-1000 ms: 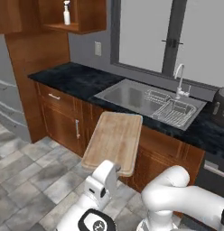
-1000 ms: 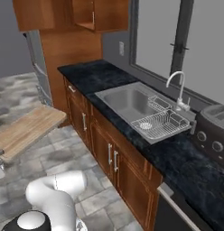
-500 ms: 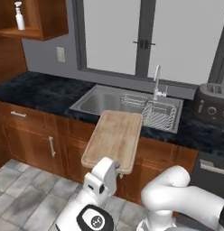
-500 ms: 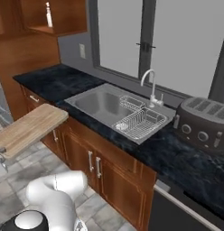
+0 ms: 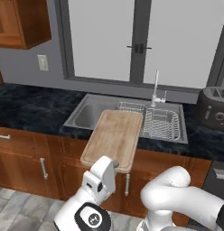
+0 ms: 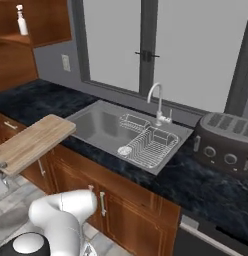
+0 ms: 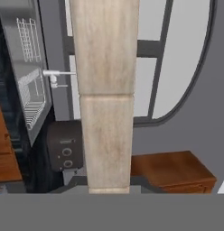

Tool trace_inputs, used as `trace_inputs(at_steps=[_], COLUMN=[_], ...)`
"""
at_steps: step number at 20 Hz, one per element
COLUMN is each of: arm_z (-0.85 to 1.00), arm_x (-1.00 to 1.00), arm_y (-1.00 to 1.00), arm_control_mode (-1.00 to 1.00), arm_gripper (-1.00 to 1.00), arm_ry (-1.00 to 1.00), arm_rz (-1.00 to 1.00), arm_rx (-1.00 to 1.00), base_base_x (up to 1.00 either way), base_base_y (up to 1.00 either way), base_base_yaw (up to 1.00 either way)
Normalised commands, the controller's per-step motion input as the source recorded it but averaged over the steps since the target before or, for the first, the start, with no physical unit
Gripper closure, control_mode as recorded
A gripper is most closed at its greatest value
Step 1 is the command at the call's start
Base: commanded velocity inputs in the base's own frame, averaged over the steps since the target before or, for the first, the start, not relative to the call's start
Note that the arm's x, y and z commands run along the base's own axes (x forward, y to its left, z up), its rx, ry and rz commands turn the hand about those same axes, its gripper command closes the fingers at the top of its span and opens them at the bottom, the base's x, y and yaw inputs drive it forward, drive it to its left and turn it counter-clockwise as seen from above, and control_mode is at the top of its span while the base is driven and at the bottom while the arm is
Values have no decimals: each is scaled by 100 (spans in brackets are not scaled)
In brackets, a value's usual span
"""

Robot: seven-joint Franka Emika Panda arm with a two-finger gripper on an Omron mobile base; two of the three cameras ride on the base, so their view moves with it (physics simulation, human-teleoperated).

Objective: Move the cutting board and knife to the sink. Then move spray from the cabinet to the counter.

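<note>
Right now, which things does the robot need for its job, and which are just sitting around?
Needed for the job:
- flat light-tan wooden cutting board, held by the gripper
- grey metal sink
- small white spray bottle
- reddish-brown wall cabinet
- black marble-look counter

Just sitting around:
- dark toaster
- wire dish rack
- silver tap

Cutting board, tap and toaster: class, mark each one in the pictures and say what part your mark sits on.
cutting board [image 5: 114, 137], left base view, middle of its top face.
tap [image 6: 155, 98], right base view, the curved spout.
toaster [image 6: 227, 144], right base view, its front face above the knobs.
</note>
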Motion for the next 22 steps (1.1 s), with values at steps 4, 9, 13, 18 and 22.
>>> trace_inputs(at_steps=[4, 9, 13, 18, 22], arm_z=[0, 0, 0, 0, 0], arm_x=[0, 0, 0, 0, 0], arm_y=[0, 0, 0, 0, 0], arm_control_mode=[100, 100, 100, 100, 100], arm_gripper=[100, 100, 100, 100, 100], arm_ry=[0, 0, 0, 0, 0], arm_rz=[0, 0, 0, 0, 0], arm_rx=[0, 0, 0, 0, 0], base_base_x=[73, 65, 50, 49, 54], base_base_y=[37, 46, 56, 45, 39], base_base_yaw=[-24, -20, -23, -23, -25])
